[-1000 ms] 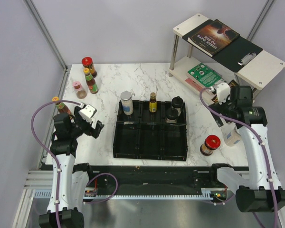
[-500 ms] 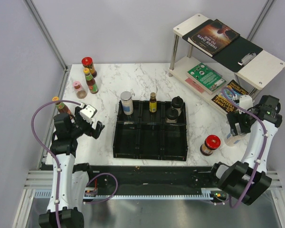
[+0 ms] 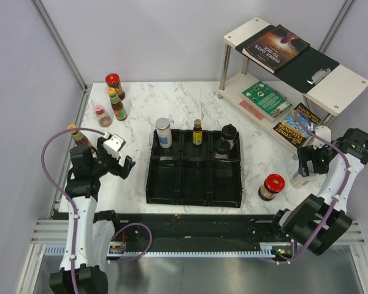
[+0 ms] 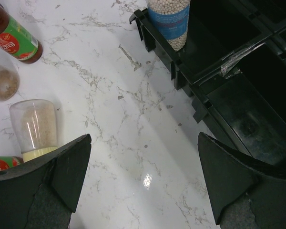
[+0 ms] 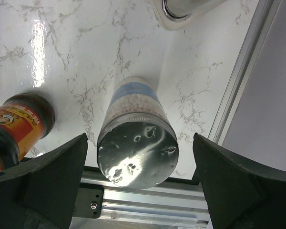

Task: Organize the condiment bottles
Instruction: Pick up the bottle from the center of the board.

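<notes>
Silver-lidded jar (image 5: 136, 143) stands upright, long axis vertical, lid toward right gripper (image 5: 139, 186), jaws spread either side, no contact; left gripper (image 4: 143, 181) spread wide above marble table (image 4: 133, 119)

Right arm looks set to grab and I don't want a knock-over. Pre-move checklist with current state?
1. Right gripper open: ok.
2. Silver-lidded jar lined up between its fingers: ok.
3. Jar upright: ok.
4. Red-capped jar clear of the fingers: cannot tell, it stands close by one finger.
5. Free slot in black tray: ok, near row empty.
6. Left gripper out of the way: ok, open, left of the tray.
</notes>
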### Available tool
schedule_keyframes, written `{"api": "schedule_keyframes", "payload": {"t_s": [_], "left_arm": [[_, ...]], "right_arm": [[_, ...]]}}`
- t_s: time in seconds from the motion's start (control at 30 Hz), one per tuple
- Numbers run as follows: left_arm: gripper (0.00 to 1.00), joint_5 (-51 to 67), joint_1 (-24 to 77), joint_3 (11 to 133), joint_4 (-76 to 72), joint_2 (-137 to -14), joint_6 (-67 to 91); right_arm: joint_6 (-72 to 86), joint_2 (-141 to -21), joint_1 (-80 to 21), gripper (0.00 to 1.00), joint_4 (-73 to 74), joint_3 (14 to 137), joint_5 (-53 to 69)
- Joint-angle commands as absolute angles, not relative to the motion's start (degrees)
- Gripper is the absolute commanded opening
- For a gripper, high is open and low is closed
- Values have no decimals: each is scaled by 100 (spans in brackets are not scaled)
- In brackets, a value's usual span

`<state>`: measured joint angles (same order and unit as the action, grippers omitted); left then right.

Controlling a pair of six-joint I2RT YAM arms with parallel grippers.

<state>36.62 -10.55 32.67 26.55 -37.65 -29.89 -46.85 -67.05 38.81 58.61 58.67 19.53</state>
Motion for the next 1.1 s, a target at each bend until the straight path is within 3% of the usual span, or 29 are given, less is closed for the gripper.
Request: {"api": "schedule_keyframes", "payload": {"t_s": [0.0,0.4,0.5,0.57,0.6,0.7,1.07], "left_arm": [[99,3779,-1081,3313,2602,-3797,-3023],[100,3771,-1081,3296,2601,-3753,-3023],[100,3771,-1090,3296,2601,-3744,-3032],[99,3779,-1090,3296,2602,-3727,-3032],[99,3779,-1090,3296,2593,-3727,-3032],[99,3779,-1099,3296,2602,-3700,-3032],[100,3788,-1099,3287,2593,-3656,-3041]], "right_arm": [[-4983,-6794,4122,98,5713,5775,2382],[-5150,-6987,4140,87,5678,5590,2716],[-5168,-6961,4148,76,5660,5599,2742],[-5177,-6961,4148,53,5660,5625,2725],[-5159,-6944,4148,27,5678,5642,2716],[-5229,-6839,4140,0,5879,5765,2689],[-5556,-6135,3824,0,7480,7750,3489]]}}
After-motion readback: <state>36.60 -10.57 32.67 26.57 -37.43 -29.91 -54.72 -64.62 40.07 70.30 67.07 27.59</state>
